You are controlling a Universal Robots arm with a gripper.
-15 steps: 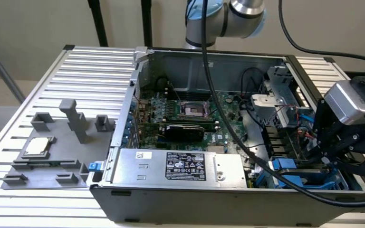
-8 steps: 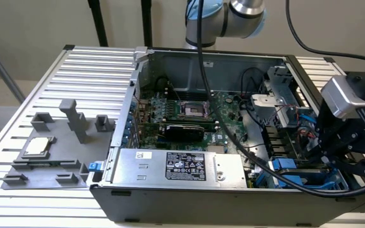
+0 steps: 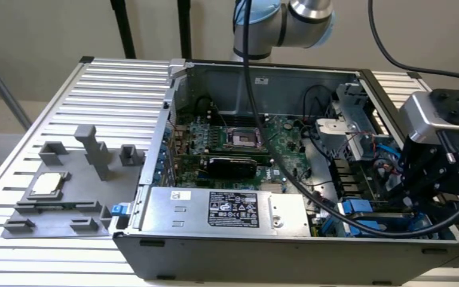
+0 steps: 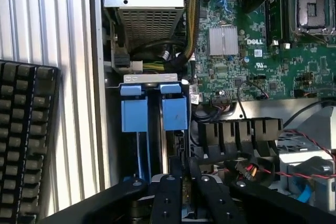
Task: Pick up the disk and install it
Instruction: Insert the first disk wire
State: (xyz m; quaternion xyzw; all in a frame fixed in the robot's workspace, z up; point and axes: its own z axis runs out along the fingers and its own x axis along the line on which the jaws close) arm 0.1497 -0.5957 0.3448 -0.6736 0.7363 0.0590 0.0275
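Looking at: an open computer case (image 3: 293, 263) sitting on a slatted metal table (image 3: 110, 78), with the arm reaching in at the exterior view's right.
Gripper: black gripper (image 4: 182, 179) is hanging low over the drive bay corner of the case; in the exterior view it's at (image 3: 421, 197), mostly hiding behind its own camera housing and cables.
Jaws: sitting nearly closed, pinching the top edge of a thin upright piece down in the bay slot; can't honestly tell what that piece is.
Disk: the disk's blue carrier tabs (image 4: 174, 108) are showing upright in the bay, right ahead of the fingers, next to a second blue tab (image 4: 134, 111); looks like it's sitting in its slot.
Inside the case: green motherboard (image 3: 238, 137) and the big silver box with the black label (image 3: 225, 212).
Off to the side: grey fixture tray (image 3: 62, 203) holding a small silver chip (image 3: 46, 184), well apart from the case; a keyboard (image 4: 23, 145) is lying on the table too.
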